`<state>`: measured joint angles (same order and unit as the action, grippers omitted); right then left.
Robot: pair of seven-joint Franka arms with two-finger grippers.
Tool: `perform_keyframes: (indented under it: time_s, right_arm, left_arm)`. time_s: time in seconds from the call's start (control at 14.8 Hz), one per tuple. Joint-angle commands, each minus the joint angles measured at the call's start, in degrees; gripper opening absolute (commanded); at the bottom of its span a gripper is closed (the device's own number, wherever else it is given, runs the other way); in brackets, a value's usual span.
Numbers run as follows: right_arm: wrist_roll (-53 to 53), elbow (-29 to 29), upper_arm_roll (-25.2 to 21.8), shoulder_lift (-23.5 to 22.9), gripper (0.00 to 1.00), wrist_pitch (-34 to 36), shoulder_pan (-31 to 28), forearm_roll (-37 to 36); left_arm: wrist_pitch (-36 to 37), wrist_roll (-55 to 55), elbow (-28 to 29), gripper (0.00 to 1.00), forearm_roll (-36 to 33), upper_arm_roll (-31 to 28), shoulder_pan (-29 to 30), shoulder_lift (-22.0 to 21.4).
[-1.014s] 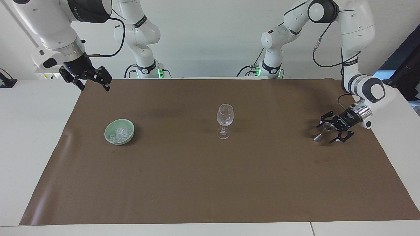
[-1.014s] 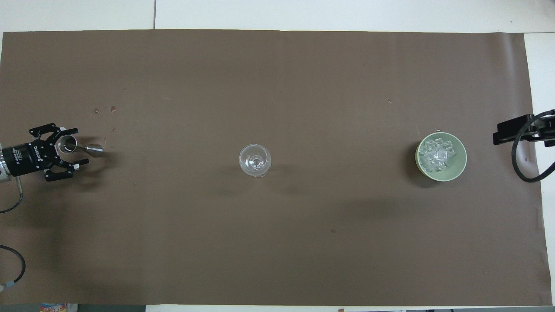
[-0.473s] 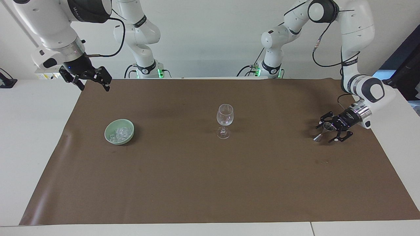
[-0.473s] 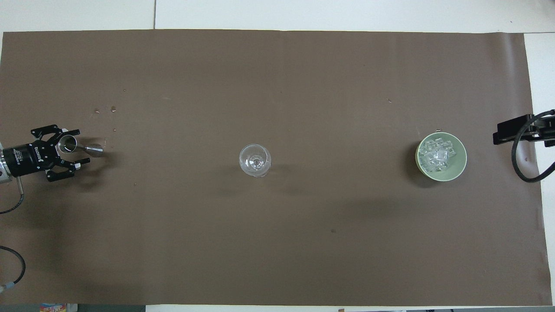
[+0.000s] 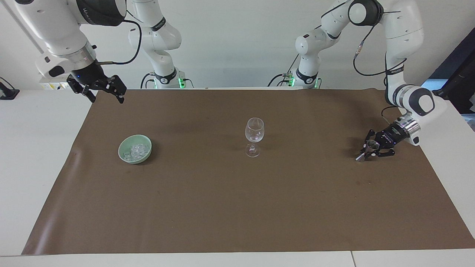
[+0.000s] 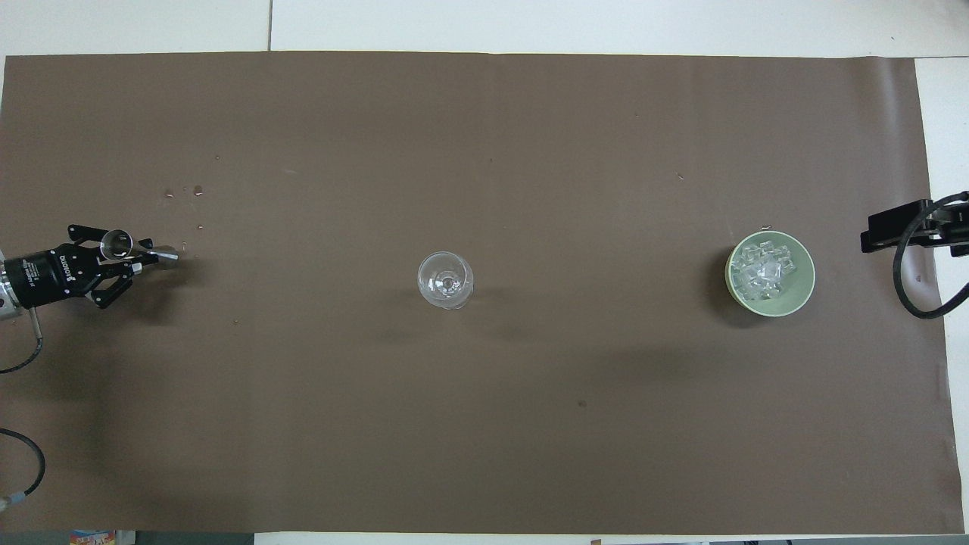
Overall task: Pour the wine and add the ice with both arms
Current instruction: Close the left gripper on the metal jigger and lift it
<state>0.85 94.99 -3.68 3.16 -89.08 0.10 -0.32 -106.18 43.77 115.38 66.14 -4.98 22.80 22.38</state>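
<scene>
- While the wine glass [image 5: 254, 136] stands upright at the middle of the brown mat [image 5: 237, 207], you have no ice in it that can be made out, and whether any wine sits in it cannot be told, so judge the task as barely begun.
- You have the left gripper [image 5: 372, 149] low at the left arm's end of the surface, its fingers drawn in around the small metal jigger [image 5: 367, 150]; it reads as clamped on the cup.
- Your right gripper [image 5: 99, 89] hangs in the air over the mat's edge at the right arm's end, fingers spread and holding nothing; that arm waits.
- You will find the ice [image 6: 766, 270] piled in the pale green bowl [image 6: 804, 297], toward the right arm's end, well apart from the glass.
- What is left for you, by this reading: carry the jigger to the glass, tip it in, then move ice from the bowl into the glass.
- Against the frame 1 second back, your left gripper's fingers were splayed wide around the jigger; now they have closed on it.
- Your right gripper, the glass and the bowl sit where they did then.
</scene>
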Motion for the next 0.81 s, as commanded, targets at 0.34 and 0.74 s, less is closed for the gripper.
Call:
perform_keyframes:
  time_s: [0.34,0.74]
  right_arm:
    - [0.3,0.7,0.2,0.6,1.00,0.0,-0.6,0.9]
    - [0.3,0.7,0.2,0.6,1.00,0.0,-0.6,0.9]
  left_arm:
    - [-0.4,-0.2,2.8,0.00,1.4,-0.1,-0.9,-5.7]
    - [-0.9,11.8,7.5,0.00,1.4,-0.4,-9.4,-18.1]
